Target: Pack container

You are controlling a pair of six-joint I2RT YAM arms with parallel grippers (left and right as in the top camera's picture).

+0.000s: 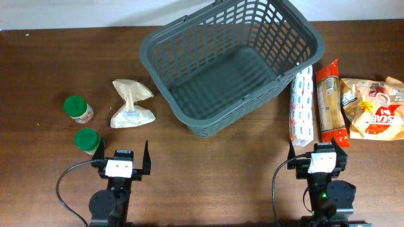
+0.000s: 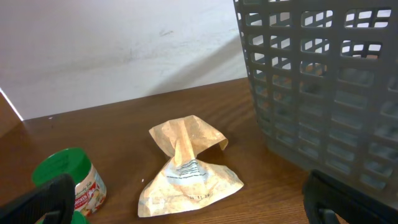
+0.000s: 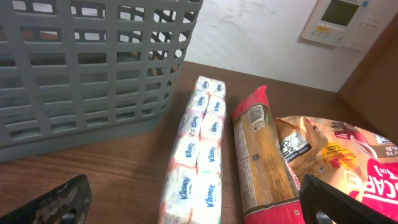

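The dark grey basket [image 1: 230, 63] stands empty at the back middle of the table; its lattice wall also shows in the left wrist view [image 2: 323, 93] and the right wrist view [image 3: 87, 68]. My left gripper [image 1: 122, 159] is open and empty near the front edge, in front of a tan paper bag [image 1: 130, 104] [image 2: 189, 168]. My right gripper [image 1: 319, 154] is open and empty, just in front of a Kleenex tissue pack [image 1: 302, 105] [image 3: 198, 158].
Two green-lidded jars [image 1: 78, 108] [image 1: 87, 140] stand at the left; one shows in the left wrist view [image 2: 68, 180]. A red and orange pasta pack [image 1: 330, 101] [image 3: 258, 155] and a yellow and red snack bag [image 1: 374, 107] [image 3: 336, 155] lie at the right.
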